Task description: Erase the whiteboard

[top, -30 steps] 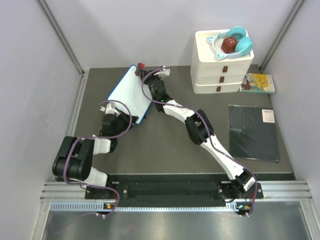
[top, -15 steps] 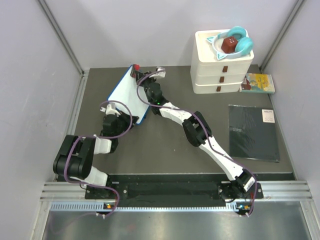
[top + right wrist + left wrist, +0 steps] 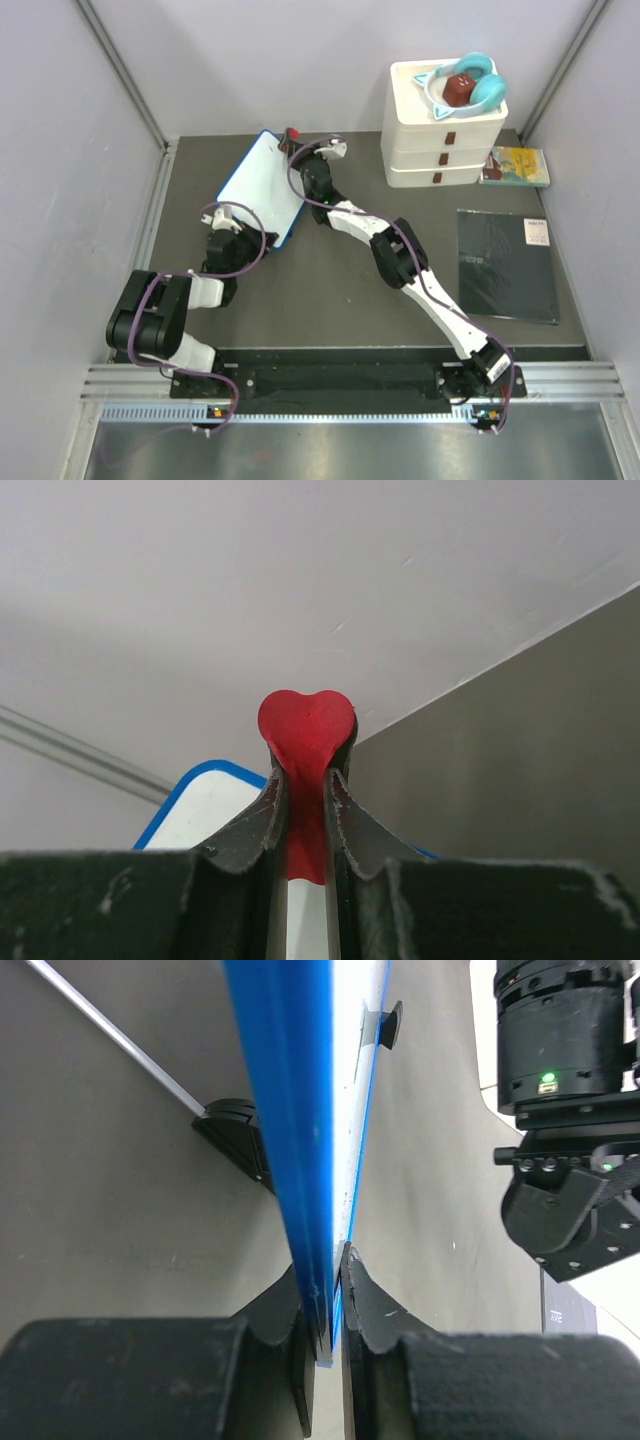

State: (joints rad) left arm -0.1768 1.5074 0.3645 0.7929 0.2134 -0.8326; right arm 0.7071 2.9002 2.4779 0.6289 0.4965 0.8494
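Whiteboard sits at the far left of the table, turned at an angle so one short end points back toward the arms, and the face you can see from above looks white inside the blue frame, with a small dark mark near the far end. The left gripper is clamped tight on the near edge, and the wrist view shows the blue frame pinched right between the two fingers. The right gripper is up at the far corner of the board, squeezed shut around a red heart-shaped piece that pokes out past the fingertips. Can't really tell if the red bit is actually touching the board or just sitting over it. Over on the far right there's a stack of white drawers with teal headphones on top, a small yellow-green booklet just beside the stack, and a flat black pad lying nearer on the right, well apart from the board.
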